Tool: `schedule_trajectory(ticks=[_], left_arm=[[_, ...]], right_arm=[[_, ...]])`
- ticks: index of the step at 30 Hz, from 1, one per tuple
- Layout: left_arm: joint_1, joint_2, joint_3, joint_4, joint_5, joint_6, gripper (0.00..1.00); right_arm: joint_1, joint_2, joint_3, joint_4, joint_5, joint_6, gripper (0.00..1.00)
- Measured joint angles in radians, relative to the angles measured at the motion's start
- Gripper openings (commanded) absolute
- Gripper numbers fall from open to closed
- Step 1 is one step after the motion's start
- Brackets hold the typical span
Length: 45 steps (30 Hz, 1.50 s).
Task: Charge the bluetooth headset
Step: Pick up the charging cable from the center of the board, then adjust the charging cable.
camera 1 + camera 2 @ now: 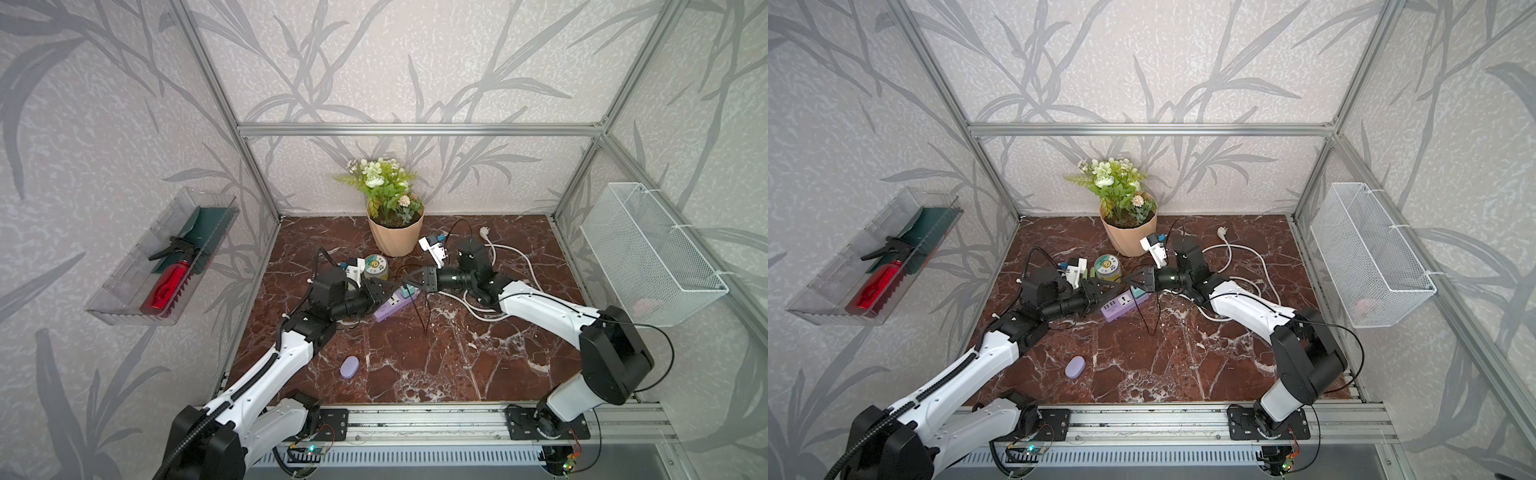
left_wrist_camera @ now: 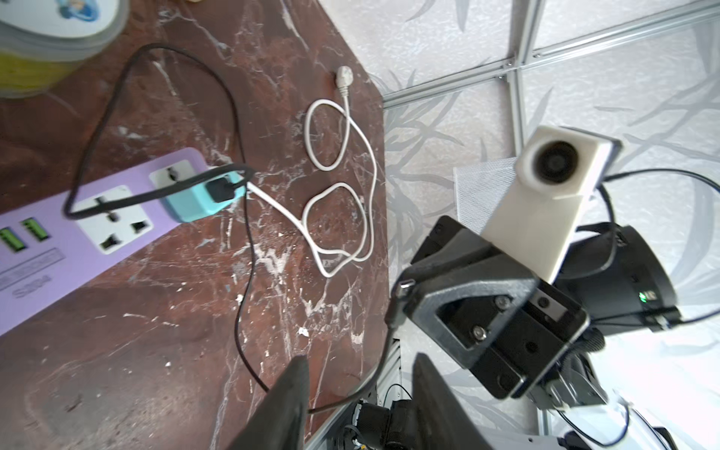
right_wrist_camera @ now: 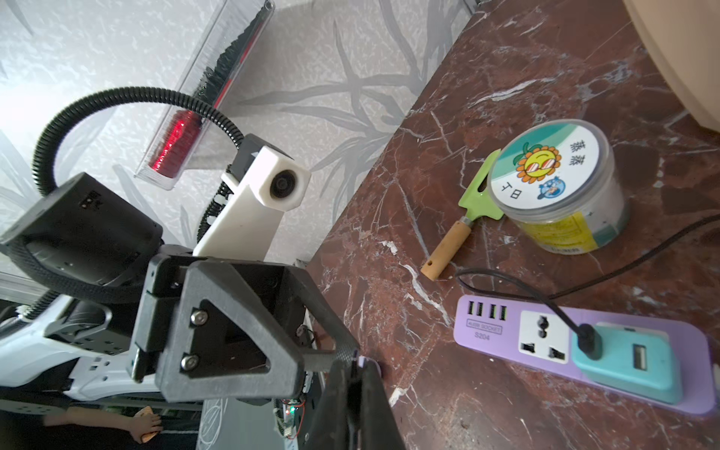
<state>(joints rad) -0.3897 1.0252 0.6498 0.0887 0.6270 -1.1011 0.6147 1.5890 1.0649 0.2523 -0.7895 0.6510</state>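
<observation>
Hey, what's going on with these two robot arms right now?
The right hand holds the free end of the black cable, whose other end sits in the teal charger plugged into the purple power strip. The left hand hangs open close by, gripping nothing. The bluetooth headset lies untouched at the front of the table, not yet connected.

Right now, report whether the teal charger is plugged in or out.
Plugged in: the teal charger sits flush in the purple power strip's end socket, black cable attached.
</observation>
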Motion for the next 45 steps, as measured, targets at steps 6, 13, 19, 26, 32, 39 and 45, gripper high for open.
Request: schedule_trajectory(ticks=[6,13,19,26,32,39,45], left_arm=[[0.000,0.011,-0.002,0.069,0.027,-0.016,0.50],[0.000,0.019,-0.004,0.121,0.040,-0.027,0.37],[-0.008,0.024,-0.003,0.152,0.061,-0.043,0.35],[-0.011,0.010,-0.012,0.160,0.063,-0.071,0.28],[-0.012,-0.011,-0.019,0.159,0.048,-0.073,0.25],[-0.016,0.024,-0.013,0.179,0.064,-0.079,0.10],[-0.015,0.039,-0.011,0.166,0.062,-0.083,0.00]], right_arm=[[0.000,0.007,0.093,-0.079,-0.063,0.024,0.00],[-0.005,0.023,0.126,-0.125,-0.091,0.087,0.00],[-0.003,0.058,0.146,-0.140,-0.101,0.136,0.00],[0.000,0.084,0.161,-0.143,-0.126,0.188,0.00],[0.006,0.094,0.162,-0.091,-0.148,0.254,0.00],[0.009,0.113,0.163,-0.021,-0.151,0.331,0.00],[0.016,0.148,0.163,0.036,-0.154,0.381,0.00]])
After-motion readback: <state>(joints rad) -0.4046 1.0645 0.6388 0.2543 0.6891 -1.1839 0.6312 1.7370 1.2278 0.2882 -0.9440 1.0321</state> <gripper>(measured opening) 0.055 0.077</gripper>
